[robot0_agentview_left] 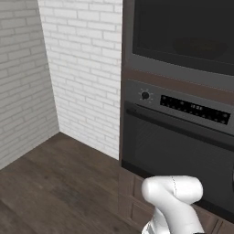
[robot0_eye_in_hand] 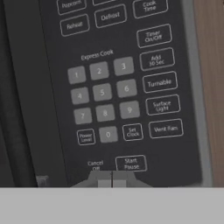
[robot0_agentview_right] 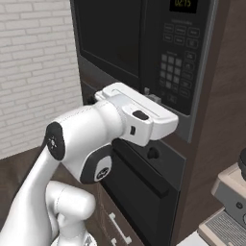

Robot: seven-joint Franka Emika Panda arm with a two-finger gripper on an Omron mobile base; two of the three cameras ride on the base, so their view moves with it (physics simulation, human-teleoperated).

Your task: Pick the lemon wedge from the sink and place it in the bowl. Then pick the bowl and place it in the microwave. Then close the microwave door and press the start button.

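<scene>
The microwave (robot0_agentview_right: 180, 62) is built in above the oven, and the microwave door (robot0_agentview_left: 183, 32) (robot0_agentview_right: 108, 38) stands closed with its glass dark. My gripper (robot0_agentview_right: 153, 97) (robot0_eye_in_hand: 112, 178) is shut with nothing in it. Its tips are at the lower end of the control panel. In the hand view the tips sit just below the gap between the Cancel/Off label and the Start/Pause button (robot0_eye_in_hand: 131, 163), slightly left of that button. Green digits glow on the display (robot0_agentview_right: 183, 5). The lemon wedge, the bowl and the sink are out of view.
Below the microwave is the oven (robot0_agentview_left: 178, 151) with a knob (robot0_agentview_left: 145, 95) and a display strip. A coffee machine (robot0_agentview_right: 230, 202) stands on the counter to the right. To the left are a white brick wall (robot0_agentview_left: 77, 68) and wooden floor (robot0_agentview_left: 59, 183).
</scene>
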